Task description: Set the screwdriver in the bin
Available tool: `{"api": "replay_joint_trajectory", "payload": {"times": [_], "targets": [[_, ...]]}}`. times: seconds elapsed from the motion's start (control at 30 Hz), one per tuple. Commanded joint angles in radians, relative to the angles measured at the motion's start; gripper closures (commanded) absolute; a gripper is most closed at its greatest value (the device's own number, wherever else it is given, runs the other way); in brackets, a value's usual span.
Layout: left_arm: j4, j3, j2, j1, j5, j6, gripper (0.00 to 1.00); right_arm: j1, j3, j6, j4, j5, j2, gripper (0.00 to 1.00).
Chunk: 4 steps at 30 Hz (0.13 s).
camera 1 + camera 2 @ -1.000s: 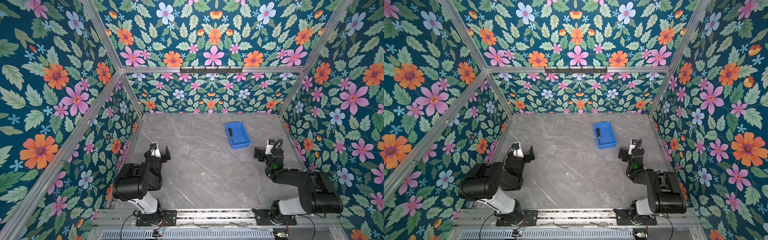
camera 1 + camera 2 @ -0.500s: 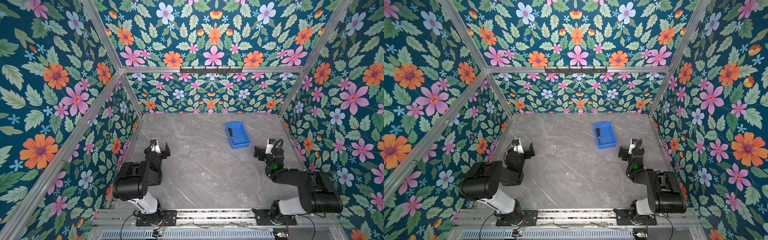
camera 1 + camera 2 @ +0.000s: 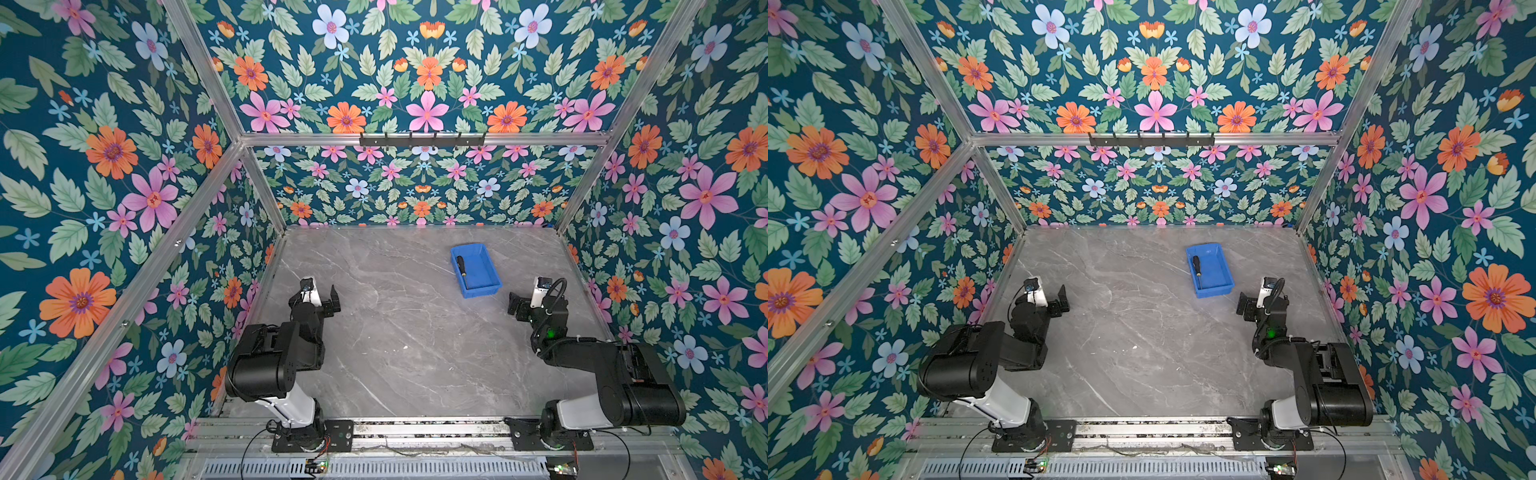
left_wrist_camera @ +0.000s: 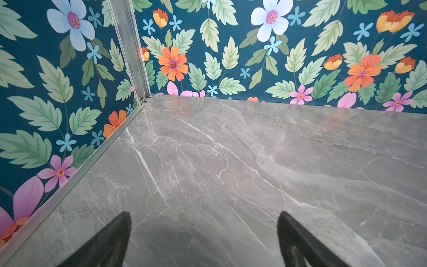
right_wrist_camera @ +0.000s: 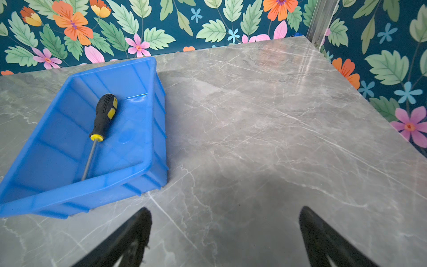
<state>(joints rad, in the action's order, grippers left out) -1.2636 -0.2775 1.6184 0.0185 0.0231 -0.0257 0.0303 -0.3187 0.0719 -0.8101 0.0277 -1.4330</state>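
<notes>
Grey marble tabletop: nearest us, the left gripper and right gripper are sitting spread wide and empty by its side edges, seemingly finished, since the screwdriver is lying flat inside the blue bin toward the far right corner.

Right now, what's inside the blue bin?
Only the screwdriver lies inside the bin, flat on its bottom, with its black-and-yellow handle and thin metal shaft both showing. The strip of blue bottom right under it is covered, so that part can't be seen. The rest looks bare.
</notes>
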Motion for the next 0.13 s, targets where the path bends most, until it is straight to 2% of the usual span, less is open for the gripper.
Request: {"api": "replay_joint_trajectory", "payload": {"times": [0.0,0.1], "targets": [[-0.002,-0.003,0.000,-0.002,0.005,0.002,0.00,0.001,-0.002,-0.004,-0.042,-0.002,-0.001,0.01],[-0.009,0.001,-0.003,-0.002,0.001,0.004,0.00,0.000,0.001,-0.006,-0.048,-0.002,0.000,0.01]]}}
